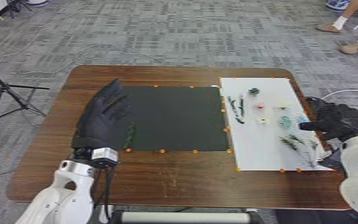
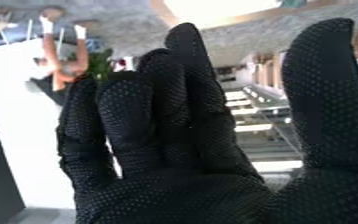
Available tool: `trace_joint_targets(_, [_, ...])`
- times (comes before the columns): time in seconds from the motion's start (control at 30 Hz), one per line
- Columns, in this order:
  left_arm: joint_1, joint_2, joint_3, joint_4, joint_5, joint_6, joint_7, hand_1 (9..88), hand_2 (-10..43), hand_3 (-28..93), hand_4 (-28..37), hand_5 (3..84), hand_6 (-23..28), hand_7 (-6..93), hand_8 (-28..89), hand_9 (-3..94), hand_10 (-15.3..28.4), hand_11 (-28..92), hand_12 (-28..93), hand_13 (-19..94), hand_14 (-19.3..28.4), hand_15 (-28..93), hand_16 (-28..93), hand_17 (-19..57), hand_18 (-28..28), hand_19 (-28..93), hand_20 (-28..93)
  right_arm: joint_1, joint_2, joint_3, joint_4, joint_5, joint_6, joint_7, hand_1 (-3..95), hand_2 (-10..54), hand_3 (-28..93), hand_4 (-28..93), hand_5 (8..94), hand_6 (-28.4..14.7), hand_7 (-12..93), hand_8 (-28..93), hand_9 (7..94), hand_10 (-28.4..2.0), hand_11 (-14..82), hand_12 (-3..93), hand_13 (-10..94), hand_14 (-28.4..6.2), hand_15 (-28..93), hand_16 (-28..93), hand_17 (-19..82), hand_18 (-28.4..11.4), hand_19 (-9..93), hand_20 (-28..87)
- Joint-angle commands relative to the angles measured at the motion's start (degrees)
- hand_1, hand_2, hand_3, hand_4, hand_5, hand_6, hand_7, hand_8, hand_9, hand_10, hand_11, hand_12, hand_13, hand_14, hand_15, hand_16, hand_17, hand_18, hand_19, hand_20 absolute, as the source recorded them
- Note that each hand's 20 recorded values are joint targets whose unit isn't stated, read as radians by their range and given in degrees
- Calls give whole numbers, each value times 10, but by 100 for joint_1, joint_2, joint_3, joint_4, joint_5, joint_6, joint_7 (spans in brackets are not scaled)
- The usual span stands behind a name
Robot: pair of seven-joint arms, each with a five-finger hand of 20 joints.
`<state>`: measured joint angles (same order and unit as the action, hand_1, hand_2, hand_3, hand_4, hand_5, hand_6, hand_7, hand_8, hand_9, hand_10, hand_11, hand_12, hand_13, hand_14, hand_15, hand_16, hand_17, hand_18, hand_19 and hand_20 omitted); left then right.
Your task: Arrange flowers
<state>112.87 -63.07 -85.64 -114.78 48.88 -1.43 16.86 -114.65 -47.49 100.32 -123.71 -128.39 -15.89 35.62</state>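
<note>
1. Right hand (image 2: 171, 150): my fingers are partly curled in, the thumb set wide of them, nothing held. Finding: fit to receive a stem, in my judgement.
2. Position: these fingers are at the outer side of the white board (image 1: 246, 135), their tips beside the blue flowers (image 1: 286, 122). That placing suggests a pick is due and keeps my forearm off the stock.
3. Stock: the pink flower (image 1: 260, 106) and pale yellow flower (image 1: 263, 120) lie beyond the blue ones from my fingertips; the leafy sprigs (image 1: 293, 142) lie nearer my body. All are spaced apart, presumably so that I can take one without dragging its neighbour.
4. Left hand (image 1: 94, 132): fingers extended and relaxed, empty, at the outer edge of the dark mat (image 1: 180, 120). Judged to be waiting, out of the right arm's way.
5. Work area: one green stem (image 1: 130, 135) lies on the mat, just inward of my left hand. I take the mat for the arranging place; orange tabs (image 1: 162, 151) along its edge probably pin it to the surface (image 1: 175, 180).
</note>
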Motion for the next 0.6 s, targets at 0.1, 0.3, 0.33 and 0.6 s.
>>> trace_joint_targets(0.1, [82,-65,-25,-9,85,140,47,243,-72,609,-283,246,20,195,-99,208,98,111,211,185,132,158,78,-125,227,442,74,-348,-64,177,-68,22,-901,211,330,-95,627,-283,563,-42,426,-140,561,-154,579,430,536,-133,794,347,227,-212,802,374])
trace_joint_targets(0.3, [233,-58,-106,-44,58,218,87,243,-72,611,-283,245,20,195,-100,208,97,111,211,184,132,158,77,-125,226,441,73,-513,-90,313,-76,-43,-1074,203,330,-95,627,-283,568,-40,426,-139,565,-152,582,431,535,-133,794,343,227,-213,800,376])
trace_joint_targets(0.33, [255,-47,-108,-49,56,231,89,243,-72,609,-283,245,20,195,-100,208,97,111,212,184,132,158,77,-125,226,442,73,-534,-84,331,-80,-36,-1098,193,323,-95,638,-283,572,-38,426,-139,568,-152,583,432,537,-134,795,343,228,-213,800,376])
trace_joint_targets(0.6, [451,-57,-222,-80,33,330,102,243,-71,609,-283,245,20,195,-100,208,97,111,212,185,132,158,77,-125,226,442,74,-568,-61,139,101,-233,-1011,68,318,-95,656,-283,587,-33,430,-139,584,-147,585,436,546,-131,794,347,235,-213,803,377])
